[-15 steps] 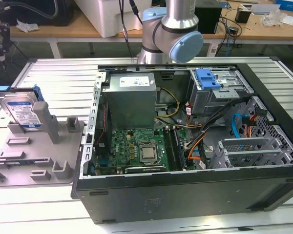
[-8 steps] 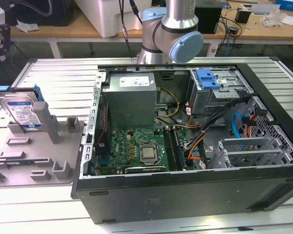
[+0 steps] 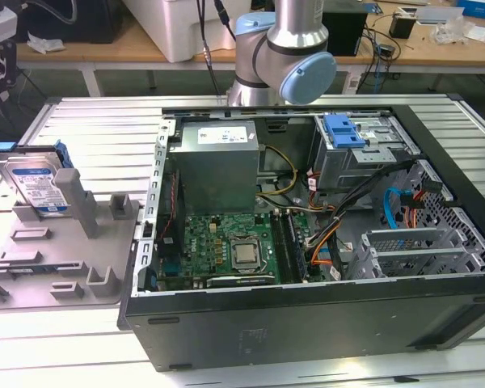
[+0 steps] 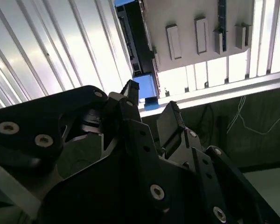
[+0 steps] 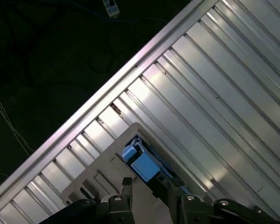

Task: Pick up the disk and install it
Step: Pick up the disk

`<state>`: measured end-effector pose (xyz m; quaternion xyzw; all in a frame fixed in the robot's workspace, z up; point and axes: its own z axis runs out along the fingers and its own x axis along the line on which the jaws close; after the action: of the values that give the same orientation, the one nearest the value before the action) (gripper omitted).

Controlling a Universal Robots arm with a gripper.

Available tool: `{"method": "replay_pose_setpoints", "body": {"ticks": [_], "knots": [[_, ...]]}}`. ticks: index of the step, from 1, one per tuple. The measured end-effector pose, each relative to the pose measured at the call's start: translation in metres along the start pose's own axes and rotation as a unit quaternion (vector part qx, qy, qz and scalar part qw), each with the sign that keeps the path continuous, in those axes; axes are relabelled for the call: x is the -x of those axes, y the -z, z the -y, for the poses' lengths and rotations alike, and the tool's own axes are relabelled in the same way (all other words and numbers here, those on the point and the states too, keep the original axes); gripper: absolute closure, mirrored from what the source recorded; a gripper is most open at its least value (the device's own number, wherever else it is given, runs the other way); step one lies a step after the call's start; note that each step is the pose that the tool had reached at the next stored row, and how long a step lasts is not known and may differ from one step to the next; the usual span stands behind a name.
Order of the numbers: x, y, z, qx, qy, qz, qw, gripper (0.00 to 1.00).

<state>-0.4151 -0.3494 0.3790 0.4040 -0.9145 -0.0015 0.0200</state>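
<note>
The disk (image 3: 36,182) stands on edge in a grey holder (image 3: 56,259) at the exterior view's left, its white-and-blue label facing out and its blue caddy around it. In both wrist views the caddy's blue end (image 4: 147,88) (image 5: 142,163) lies beyond my fingertips, well apart from them. My gripper (image 4: 149,108) (image 5: 144,187) is open, its black fingers (image 4: 170,119) spread with nothing between them.
An open computer case (image 3: 307,323) lies right of the holder, with a grey power supply (image 3: 218,162), a motherboard (image 3: 226,246) and a drive bay holding a bare blue bracket (image 3: 343,129). The arm's base (image 3: 283,48) stands behind the case. The slatted metal table (image 3: 89,121) ends at an edge (image 5: 107,88).
</note>
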Motion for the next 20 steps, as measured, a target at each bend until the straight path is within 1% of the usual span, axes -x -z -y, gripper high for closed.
{"method": "replay_pose_setpoints", "body": {"ticks": [1, 3, 5, 7, 10, 11, 13, 14, 15, 16, 17, 18, 19, 20], "knots": [[0.0, -0.0002, 0.0, -0.0007, 0.021, -0.0004, 0.9998, 0.56], [0.0, -0.0005, 0.0, -0.0015, 0.043, -0.0008, 0.9991, 0.56], [0.0001, -0.0007, 0.0, -0.0022, 0.064, -0.0012, 0.998, 0.56], [0.0001, -0.0009, 0.0, -0.003, 0.084, -0.0016, 0.9965, 0.56], [0.0001, -0.0013, 0.0, -0.004, 0.112, -0.0021, 0.9937, 0.56], [0.0001, -0.0014, -0.0001, -0.0043, 0.121, -0.0023, 0.9926, 0.56], [0.0002, -0.0018, -0.0001, -0.005, 0.142, -0.0027, 0.9898, 0.56], [0.0002, -0.0019, -0.0001, -0.0055, 0.155, -0.0029, 0.9879, 0.56], [0.0002, -0.0021, -0.0001, -0.0058, 0.163, -0.0031, 0.9866, 0.56], [0.0003, -0.0022, -0.0002, -0.0062, 0.175, -0.0033, 0.9846, 0.56], [0.0003, -0.0024, -0.0002, -0.0065, 0.184, -0.0035, 0.9829, 0.56], [0.0003, -0.0026, -0.0001, -0.007, 0.198, -0.0038, 0.9802, 0.56], [0.0003, -0.0027, -0.0002, -0.0073, 0.206, -0.0039, 0.9785, 0.56], [0.0004, -0.0029, -0.0002, -0.0076, 0.215, -0.0041, 0.9766, 0.56]]}}
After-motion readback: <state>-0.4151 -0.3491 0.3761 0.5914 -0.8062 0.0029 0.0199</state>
